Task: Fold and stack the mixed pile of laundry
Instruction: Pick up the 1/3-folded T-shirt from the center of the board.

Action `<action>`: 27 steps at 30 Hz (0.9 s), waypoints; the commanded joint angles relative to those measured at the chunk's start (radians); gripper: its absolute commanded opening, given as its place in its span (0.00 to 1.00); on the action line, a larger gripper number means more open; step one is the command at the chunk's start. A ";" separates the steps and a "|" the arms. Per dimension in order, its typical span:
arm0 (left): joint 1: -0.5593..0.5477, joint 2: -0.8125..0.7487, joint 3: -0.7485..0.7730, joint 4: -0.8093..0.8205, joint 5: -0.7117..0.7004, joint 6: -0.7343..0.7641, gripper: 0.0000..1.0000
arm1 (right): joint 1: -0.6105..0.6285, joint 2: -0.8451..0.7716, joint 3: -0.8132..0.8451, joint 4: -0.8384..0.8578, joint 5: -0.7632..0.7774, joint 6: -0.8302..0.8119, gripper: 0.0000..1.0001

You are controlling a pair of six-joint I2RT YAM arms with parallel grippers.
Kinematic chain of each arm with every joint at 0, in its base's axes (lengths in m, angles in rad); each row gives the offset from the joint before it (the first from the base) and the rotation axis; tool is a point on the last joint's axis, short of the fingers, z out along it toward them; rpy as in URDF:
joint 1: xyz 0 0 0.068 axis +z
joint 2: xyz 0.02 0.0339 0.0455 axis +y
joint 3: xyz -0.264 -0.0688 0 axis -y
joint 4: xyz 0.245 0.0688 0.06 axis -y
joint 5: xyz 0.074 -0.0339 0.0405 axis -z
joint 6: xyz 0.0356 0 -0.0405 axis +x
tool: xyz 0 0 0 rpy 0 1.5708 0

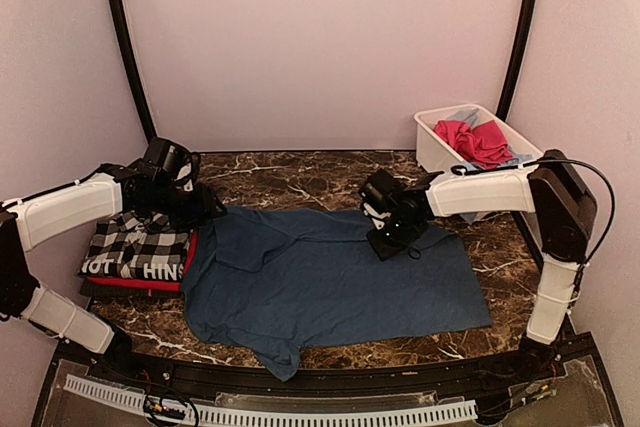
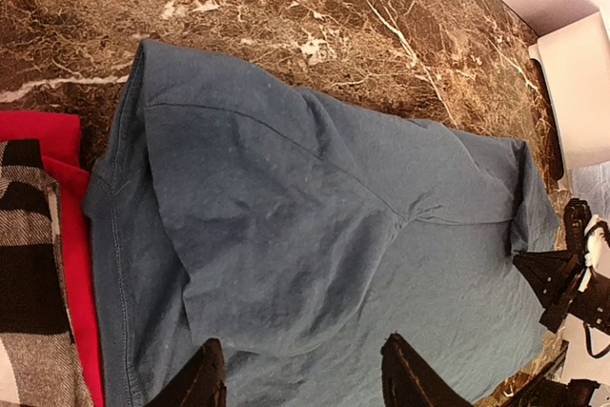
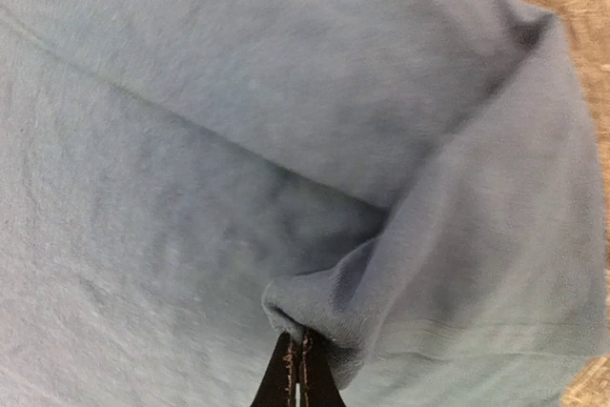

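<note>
The folded black-and-white checked cloth garment (image 1: 135, 245) carries large white block letters (image 1: 128, 269) along its near edge. "HIN" can be made out, with a "T" before it.

White plastic tub (image 1: 431, 145) at far right of brown marble table (image 1: 290, 177)

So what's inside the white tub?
A pink garment and a light blue piece are heaped in the white tub. Anything beneath them is covered.
</note>
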 commanded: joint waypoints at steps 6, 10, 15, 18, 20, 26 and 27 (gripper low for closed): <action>-0.009 0.020 -0.014 0.018 0.022 0.062 0.54 | -0.177 -0.225 -0.070 -0.052 0.162 -0.085 0.00; -0.023 0.040 -0.014 0.032 0.029 0.091 0.54 | -0.276 -0.274 -0.060 -0.033 0.199 -0.127 0.00; -0.057 0.080 -0.019 0.045 0.003 0.084 0.53 | -0.330 -0.258 0.012 -0.019 0.203 -0.172 0.00; -0.074 0.092 -0.035 0.041 -0.029 0.072 0.51 | -0.336 -0.241 0.061 -0.029 0.235 -0.198 0.00; -0.077 0.092 -0.051 0.030 -0.044 0.055 0.49 | -0.340 -0.239 0.074 -0.027 0.235 -0.214 0.00; -0.081 0.093 -0.124 0.024 -0.067 0.016 0.45 | -0.342 -0.239 0.082 -0.018 0.214 -0.231 0.00; -0.081 0.093 -0.129 0.024 -0.071 0.012 0.45 | -0.342 -0.239 0.082 -0.017 0.208 -0.231 0.00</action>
